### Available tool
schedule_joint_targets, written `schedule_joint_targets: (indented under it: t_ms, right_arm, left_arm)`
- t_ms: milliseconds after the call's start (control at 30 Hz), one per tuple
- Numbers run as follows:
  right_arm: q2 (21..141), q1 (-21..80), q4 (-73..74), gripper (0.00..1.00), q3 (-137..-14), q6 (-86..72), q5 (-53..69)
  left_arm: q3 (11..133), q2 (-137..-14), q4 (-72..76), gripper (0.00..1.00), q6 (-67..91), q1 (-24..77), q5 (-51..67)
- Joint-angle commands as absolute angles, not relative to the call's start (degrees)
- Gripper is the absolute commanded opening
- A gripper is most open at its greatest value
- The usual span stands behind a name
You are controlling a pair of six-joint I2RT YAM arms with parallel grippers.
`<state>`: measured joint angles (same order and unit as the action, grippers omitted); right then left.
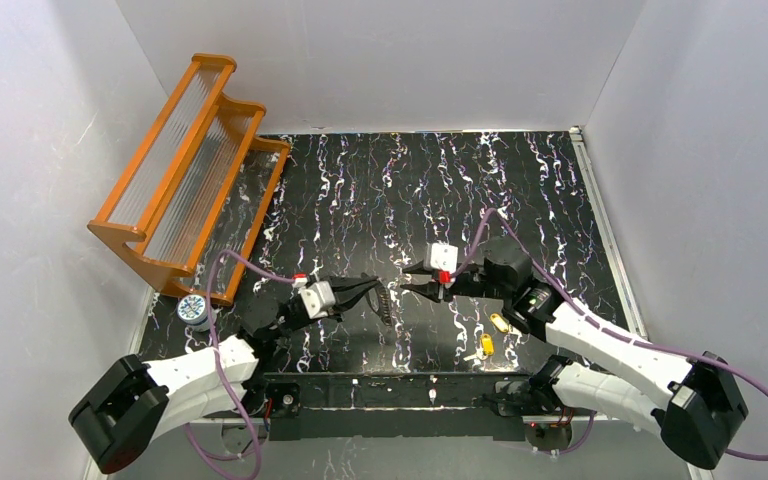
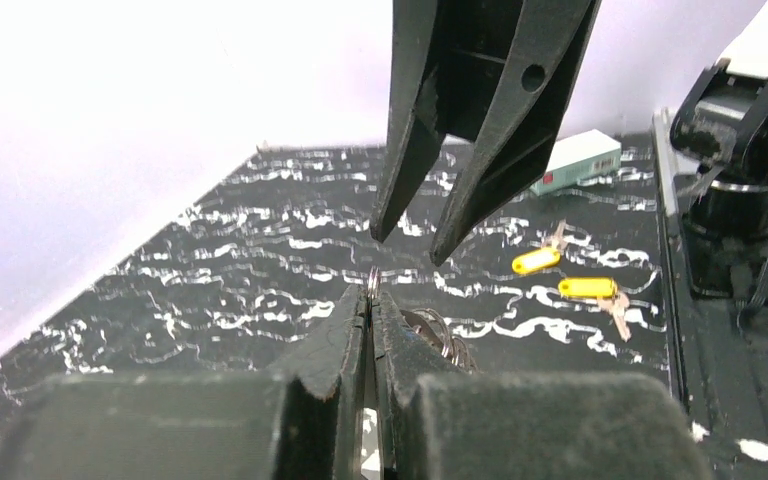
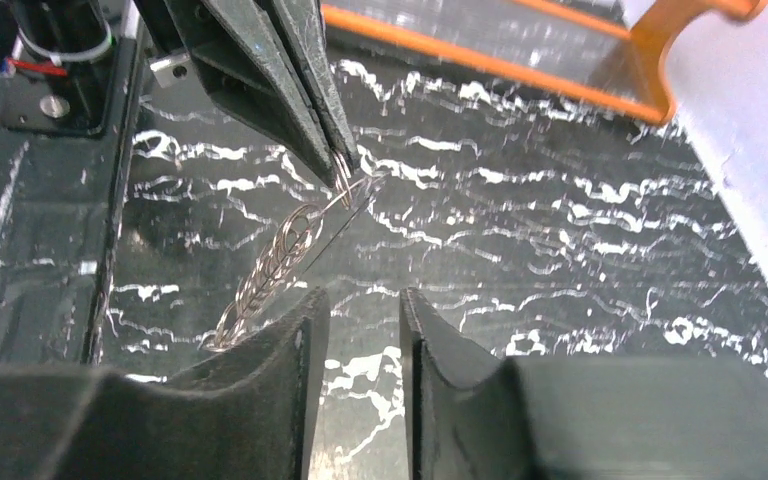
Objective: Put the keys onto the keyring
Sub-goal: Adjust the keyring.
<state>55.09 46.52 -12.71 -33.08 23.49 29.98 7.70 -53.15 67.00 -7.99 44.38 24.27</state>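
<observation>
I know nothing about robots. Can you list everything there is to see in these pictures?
table: one, black with white marbling, under everything
rack: one, orange with clear ribbed shelves, back left by the wall
small round object: one, blue and white, at the rack's near end
keys: two, yellow heads, lying on the table near the right arm
small box: one, whitish-green, at the far table edge in the left wrist view
keyring: one, silver-grey, pinched in the left gripper
arms: two, white and black, at the near edge
left gripper: one, black, shut on the keyring
right gripper: one, black, open, empty, facing the keyring
</observation>
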Motion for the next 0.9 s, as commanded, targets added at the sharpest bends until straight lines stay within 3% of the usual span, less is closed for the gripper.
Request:
schedule_joint_targets:
  t_ms: [0, 200, 633, 867]
  right_arm:
    - [53.04, 46.54, -26.87, 0.36, -31.1, 20.94, 34.87]
    - [53.13, 46.52, -31.21, 0.32, -30.87, 20.35, 40.77]
    - [57.86, 46.58, -38.05, 0.4, -33.2, 16.1, 45.85]
    - [60.0, 46.5, -39.75, 0.32, -34.45, 14.64, 48.01]
  left_arm:
    - [6.02, -53.6, 85.15, 0.0, -4.3, 44.47, 24.11]
    - [5.69, -54.54, 90.36, 0.0, -2.38, 44.52, 26.1]
    - [6.55, -55.51, 91.93, 0.0, -0.64, 44.47, 28.11]
    - [6.69, -55.96, 92.02, 0.0, -0.43, 44.48, 28.3]
